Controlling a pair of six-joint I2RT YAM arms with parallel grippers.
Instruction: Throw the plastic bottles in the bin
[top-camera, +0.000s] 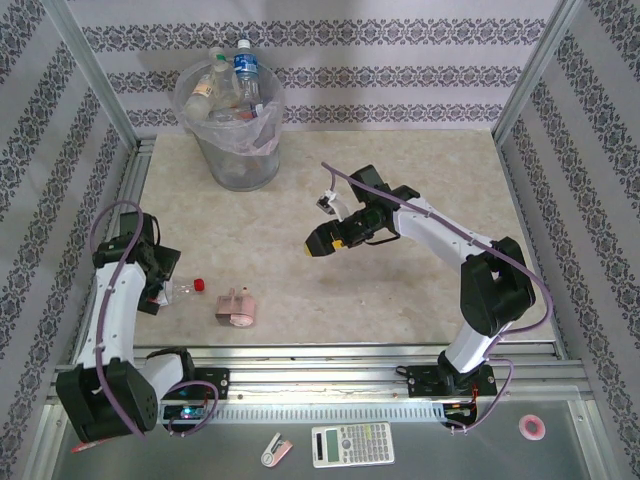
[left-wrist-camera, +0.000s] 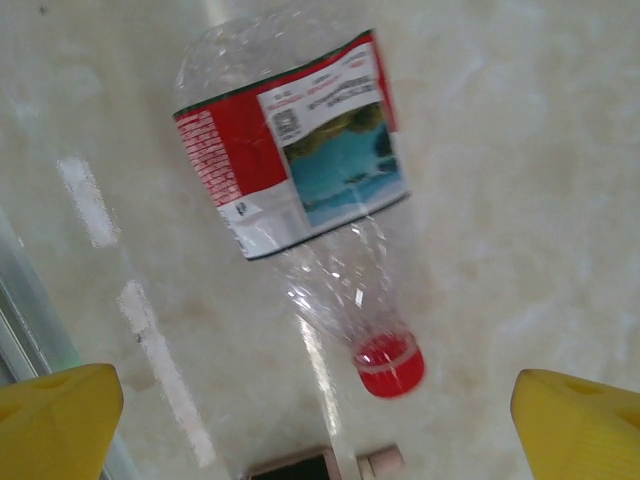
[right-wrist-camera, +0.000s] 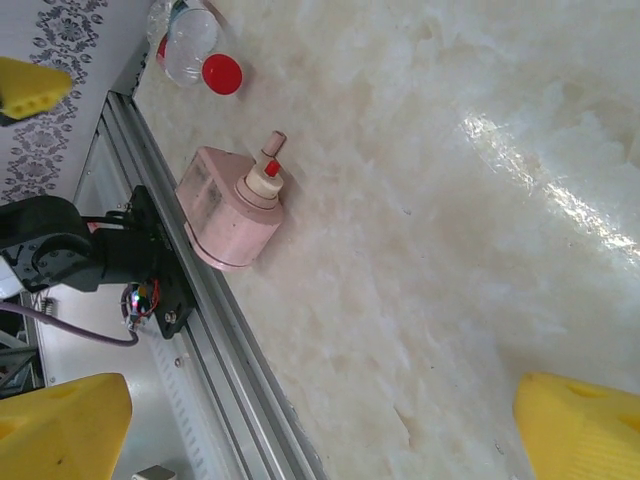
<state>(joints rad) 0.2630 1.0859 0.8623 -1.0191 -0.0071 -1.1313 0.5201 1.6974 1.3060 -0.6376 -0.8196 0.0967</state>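
left gripper (left-wrist-camera: 320, 425) spread wide over bottle (left-wrist-camera: 300, 170); wrist view reveals red label (left-wrist-camera: 225, 160).

The white-and-black jointed left arm (top-camera: 108, 305) and its twin, the right arm (top-camera: 440, 232), have glossy white tubular links set between chunky black joint housings, ending in black bases. A thin purple cable (top-camera: 101, 222) runs loosely along the outside of each. The left gripper's fingertips (left-wrist-camera: 55, 425) and the right gripper's fingertips (right-wrist-camera: 580, 425) are bright yellow plastic wedges with rounded edges, on black gripper bodies.
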